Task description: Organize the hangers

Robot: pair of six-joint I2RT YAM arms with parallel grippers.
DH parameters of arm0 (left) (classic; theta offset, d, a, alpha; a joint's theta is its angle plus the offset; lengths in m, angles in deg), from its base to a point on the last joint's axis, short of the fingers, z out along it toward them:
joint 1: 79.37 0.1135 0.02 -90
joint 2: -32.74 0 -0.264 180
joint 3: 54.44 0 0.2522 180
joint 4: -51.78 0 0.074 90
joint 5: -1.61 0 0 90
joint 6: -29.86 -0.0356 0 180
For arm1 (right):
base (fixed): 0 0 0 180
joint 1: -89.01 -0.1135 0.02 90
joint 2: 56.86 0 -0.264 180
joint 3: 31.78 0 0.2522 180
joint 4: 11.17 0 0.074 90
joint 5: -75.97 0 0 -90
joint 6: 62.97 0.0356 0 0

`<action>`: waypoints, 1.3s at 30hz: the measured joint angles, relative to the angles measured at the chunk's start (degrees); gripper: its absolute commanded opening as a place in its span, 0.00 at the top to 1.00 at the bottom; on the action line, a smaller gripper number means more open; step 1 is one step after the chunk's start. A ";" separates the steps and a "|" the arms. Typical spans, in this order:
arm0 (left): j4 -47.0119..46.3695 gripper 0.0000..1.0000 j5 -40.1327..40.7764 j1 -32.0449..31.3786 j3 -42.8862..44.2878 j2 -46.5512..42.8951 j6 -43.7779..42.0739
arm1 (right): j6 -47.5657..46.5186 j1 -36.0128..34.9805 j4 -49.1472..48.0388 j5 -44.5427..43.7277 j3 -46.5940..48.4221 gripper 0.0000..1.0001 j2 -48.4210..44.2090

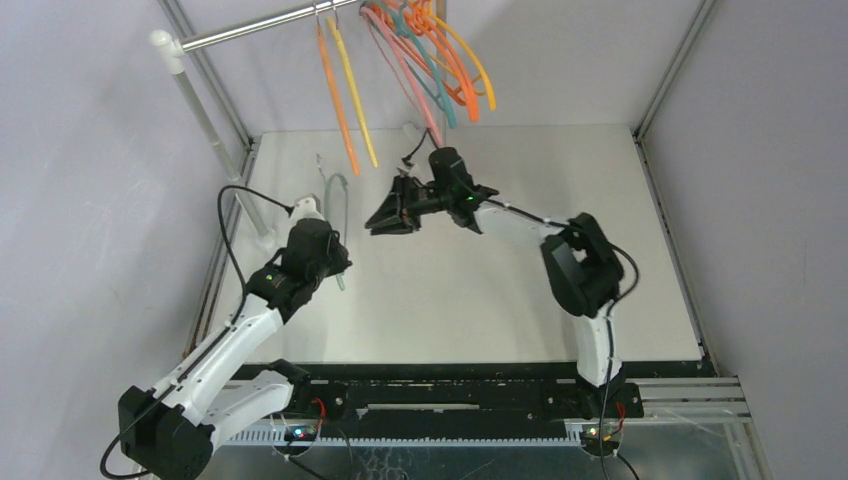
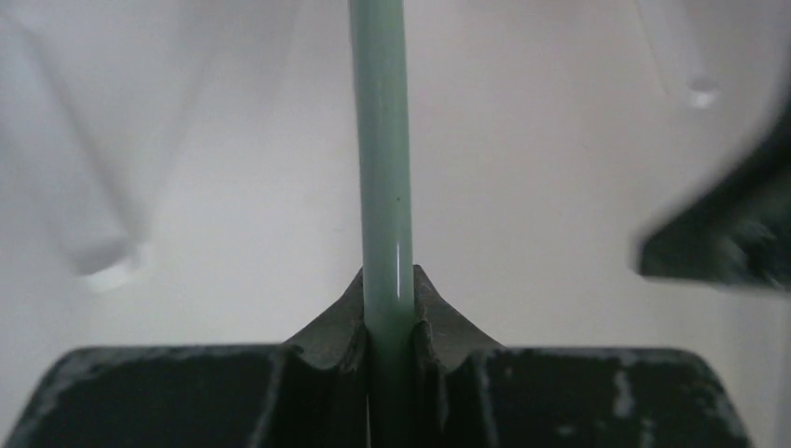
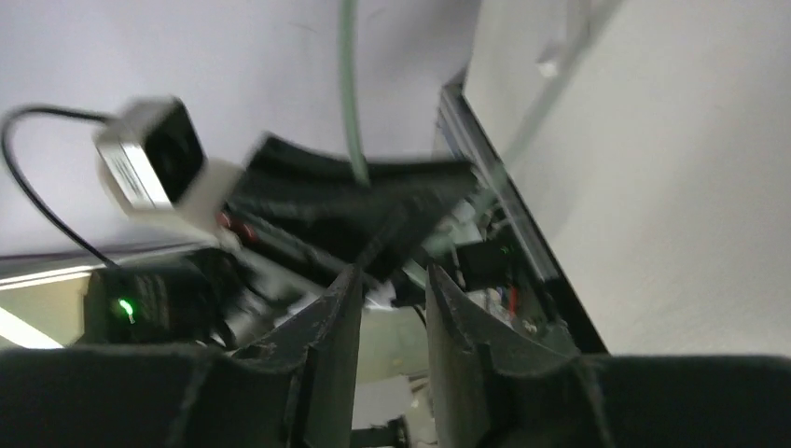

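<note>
I have the left end effector [image 2: 387, 322] clamped on the thin rod of a pale green hanger [image 2: 384, 168], pinched so that most of its length sticks out beyond the fingers. My right end effector [image 3: 392, 308] has its fingers apart with nothing between them, and it hovers over the middle of the tabletop [image 1: 520, 300], near the left one. The other hangers [image 1: 440, 50] hang on the rail [image 1: 250, 28] at the far edge: an orange and a yellow one to the left, a crowded bunch to the right.

My main worry is the grip. The rod looks smooth and round and is held only in a narrow notch, so I expect it could swivel as I lift, turning the hook away from the rail. The two arms are also close, and a careless swing could knock the right one into the hanger. I cannot tell whether the hanger's far end touches the tabletop; if it does, a sideways move might lever it out. Near the rail, its curve could snag the bunch and drag one off
</note>
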 measured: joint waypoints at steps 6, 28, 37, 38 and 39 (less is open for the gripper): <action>9.49 1.00 9.62 0.31 12.22 0.46 -4.83 | -16.61 3.08 18.51 -1.75 -5.86 0.59 -15.85; 4.66 1.00 21.00 -0.39 34.12 6.12 -26.27 | -52.81 3.19 56.83 -17.29 -9.51 0.53 -16.59; -0.90 1.00 23.54 -0.83 34.03 5.18 -29.97 | -54.69 3.23 57.77 -17.29 -9.35 0.52 -14.95; -1.68 1.00 23.69 -0.85 33.99 4.87 -30.27 | -54.80 3.26 57.77 -17.33 -9.35 0.52 -14.95; -2.47 1.00 23.87 -0.85 33.99 4.68 -30.60 | -54.88 3.34 57.79 -17.42 -9.35 0.52 -14.95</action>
